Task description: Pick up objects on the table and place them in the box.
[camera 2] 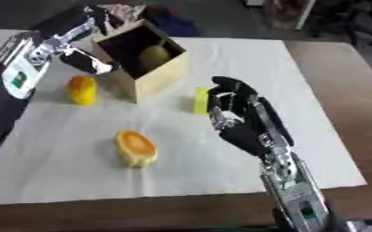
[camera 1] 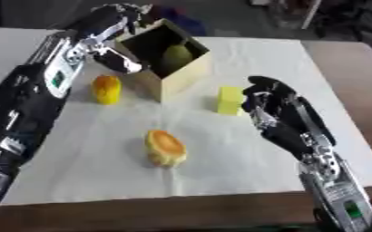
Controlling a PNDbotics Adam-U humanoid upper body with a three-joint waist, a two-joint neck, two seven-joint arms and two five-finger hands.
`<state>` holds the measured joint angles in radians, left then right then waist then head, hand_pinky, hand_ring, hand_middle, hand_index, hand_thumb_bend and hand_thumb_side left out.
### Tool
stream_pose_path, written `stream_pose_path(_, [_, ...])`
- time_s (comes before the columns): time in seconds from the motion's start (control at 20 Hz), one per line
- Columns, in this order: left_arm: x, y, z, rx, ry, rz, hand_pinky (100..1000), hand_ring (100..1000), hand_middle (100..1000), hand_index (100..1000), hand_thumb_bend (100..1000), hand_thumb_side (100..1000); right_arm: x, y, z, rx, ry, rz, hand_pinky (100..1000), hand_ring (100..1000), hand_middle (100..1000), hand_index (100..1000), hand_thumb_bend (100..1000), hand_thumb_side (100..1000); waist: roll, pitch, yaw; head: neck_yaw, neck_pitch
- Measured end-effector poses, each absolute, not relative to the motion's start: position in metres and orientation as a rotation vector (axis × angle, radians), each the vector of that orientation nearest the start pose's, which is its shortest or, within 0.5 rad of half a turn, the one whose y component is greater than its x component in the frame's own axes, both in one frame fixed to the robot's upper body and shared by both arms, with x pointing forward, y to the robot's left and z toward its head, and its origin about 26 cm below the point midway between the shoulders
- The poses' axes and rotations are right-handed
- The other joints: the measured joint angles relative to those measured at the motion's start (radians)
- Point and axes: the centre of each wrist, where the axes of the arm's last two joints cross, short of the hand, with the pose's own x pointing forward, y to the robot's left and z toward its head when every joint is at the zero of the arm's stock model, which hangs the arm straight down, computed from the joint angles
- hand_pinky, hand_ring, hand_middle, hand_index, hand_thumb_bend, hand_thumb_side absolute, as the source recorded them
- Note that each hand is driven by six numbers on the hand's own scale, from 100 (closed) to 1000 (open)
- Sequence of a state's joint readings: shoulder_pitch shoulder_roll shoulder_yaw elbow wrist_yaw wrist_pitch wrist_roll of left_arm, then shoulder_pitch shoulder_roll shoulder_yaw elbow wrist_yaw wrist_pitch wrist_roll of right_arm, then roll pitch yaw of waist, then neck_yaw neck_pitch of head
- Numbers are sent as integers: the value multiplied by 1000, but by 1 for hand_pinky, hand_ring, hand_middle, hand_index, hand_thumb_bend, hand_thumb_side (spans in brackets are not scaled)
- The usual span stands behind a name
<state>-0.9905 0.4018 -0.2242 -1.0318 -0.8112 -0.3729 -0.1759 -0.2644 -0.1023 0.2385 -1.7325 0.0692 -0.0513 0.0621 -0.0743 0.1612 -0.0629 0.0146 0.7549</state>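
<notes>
The box (camera 1: 167,63), an open wooden one, sits tilted toward the far left part of the bench (camera 1: 332,68), on the white cloth (camera 1: 245,149) that covers most of it, and a greenish pear-shaped thing (camera 1: 176,55) already lies inside by the near right wall. Three things are on the cloth outside it: a small orange and yellow piece (camera 1: 106,89) just left of the box well in from the cloth's left edge, a yellow block (camera 1: 230,100) to the right of the box toward the middle, and a larger yellow fruit with an orange cut face (camera 1: 165,147) lying nearer the front edge, well apart from the others. The left hand (camera 1: 114,25) is raised over the box's far left corner, its fingers curled downward at the rim; I can see nothing held in them, and whether they touch the wood I cannot tell. The right hand (camera 2: 235,111) hangs above the cloth just beside the yellow block, on its right, fingers bent loosely and spread, gripping nothing, with the block partly hidden behind it in the right eye view. The brown bench top shows bare along the right and front edges beyond the cloth.
</notes>
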Motion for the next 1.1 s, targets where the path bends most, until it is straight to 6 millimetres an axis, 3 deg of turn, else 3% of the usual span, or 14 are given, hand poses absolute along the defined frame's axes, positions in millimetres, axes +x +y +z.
stream_pose_path(0.45, [443,281,241,798,-1793,-1626,748,604,668,809,506,270,318,-172,101,148,-2005,454,645,610,652,823,100,347,0,0,24,-24,0])
stream_pose_path(0.65, [436,298,232,758,-1660,-1683,747,613,677,813,528,306,318,-172,101,143,-2005,456,646,610,653,823,100,347,0,0,30,-30,0])
stream_pose_path(1.1, [448,307,197,692,-1455,-1725,757,624,700,827,532,379,318,-173,101,139,-2005,459,646,610,654,824,100,347,0,0,28,-34,0])
